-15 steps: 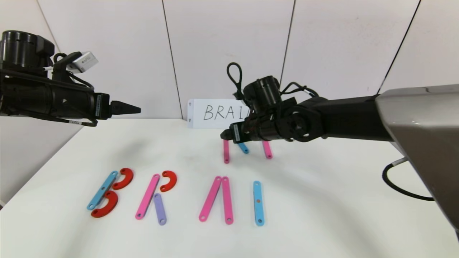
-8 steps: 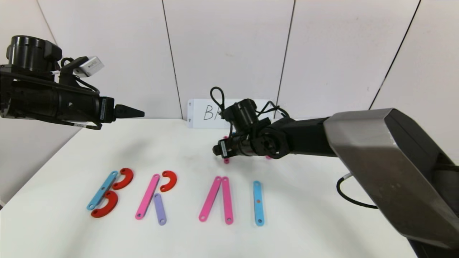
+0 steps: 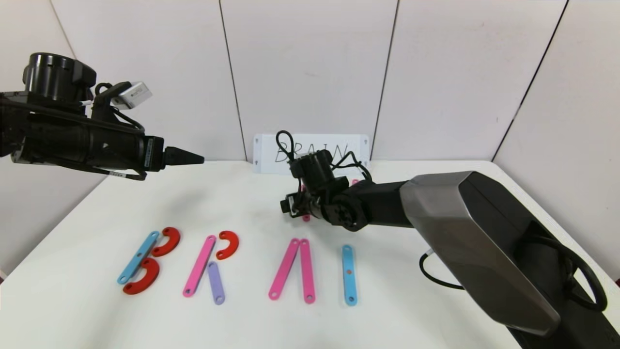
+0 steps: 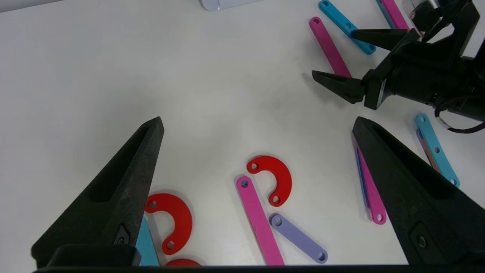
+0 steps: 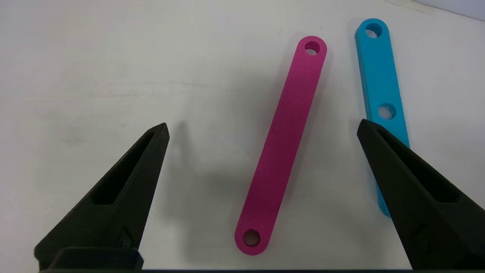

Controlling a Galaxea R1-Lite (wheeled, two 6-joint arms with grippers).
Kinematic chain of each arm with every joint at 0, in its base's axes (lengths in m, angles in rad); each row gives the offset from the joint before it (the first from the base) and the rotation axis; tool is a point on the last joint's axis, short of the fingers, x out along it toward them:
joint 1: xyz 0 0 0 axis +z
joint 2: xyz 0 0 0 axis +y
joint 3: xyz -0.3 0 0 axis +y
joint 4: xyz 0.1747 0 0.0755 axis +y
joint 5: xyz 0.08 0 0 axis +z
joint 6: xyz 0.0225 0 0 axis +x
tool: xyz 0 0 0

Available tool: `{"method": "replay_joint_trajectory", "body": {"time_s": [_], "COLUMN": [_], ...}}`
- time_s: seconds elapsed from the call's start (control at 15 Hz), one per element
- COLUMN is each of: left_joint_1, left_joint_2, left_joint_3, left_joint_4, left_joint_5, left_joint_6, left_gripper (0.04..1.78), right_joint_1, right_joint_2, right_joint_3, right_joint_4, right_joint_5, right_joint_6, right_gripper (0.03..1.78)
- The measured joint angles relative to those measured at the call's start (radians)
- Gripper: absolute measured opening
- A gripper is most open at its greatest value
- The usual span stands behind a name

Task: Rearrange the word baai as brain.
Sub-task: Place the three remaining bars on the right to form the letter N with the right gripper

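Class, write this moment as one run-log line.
right gripper: open, over pink strip | left gripper: open, raised, idle | letters B R A I laid | N missing

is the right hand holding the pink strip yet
No, the right hand is open above the pink strip, its fingers apart on either side, not touching it.

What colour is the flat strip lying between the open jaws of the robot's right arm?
Pink, or magenta: the flat holed plastic strip shows best in the right wrist view.

Bright even overhead light, soft shadows on the table (image 3: 252,194), slight wide-angle edge distortion.
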Motion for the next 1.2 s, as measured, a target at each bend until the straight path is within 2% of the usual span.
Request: {"method": "replay_joint_trajectory", "body": {"time_s": [0.27,0.4,0.6,0.87,1.0,1.07,1.2], "left_joint_1": [-0.004,-0.007,-0.014,-0.019,-0.02,-0.02,-0.023], "left_joint_2": [0.001,0.002,0.002,0.002,0.001,0.001,0.001], "left_joint_3": [0.002,0.004,0.009,0.013,0.014,0.014,0.014], "left_joint_4": [0.0,0.001,0.0,0.0,0.001,0.001,0.001], "left_joint_5": [0.0,0.0,0.001,0.002,0.002,0.001,0.002], "left_joint_6": [0.0,0.0,0.0,0.0,0.0,0.0,0.0], "left_gripper": [1.74,1.74,1.74,1.74,1.74,1.74,1.74], "right_joint_1": [0.005,0.004,0.005,0.005,0.004,0.003,0.004], "right_joint_2": [0.02,0.024,0.026,0.027,0.027,0.027,0.026], "right_joint_3": [-0.001,-0.001,-0.001,0.0,0.001,0.001,0.001], "right_joint_4": [-0.024,-0.026,-0.028,-0.031,-0.03,-0.029,-0.028], "right_joint_5": [0.001,0.003,0.003,0.004,0.005,0.005,0.005], "right_joint_6": [0.003,0.004,0.007,0.01,0.011,0.011,0.012], "right_gripper": [1.74,1.65,1.34,0.58,0.34,0.28,0.27]}}
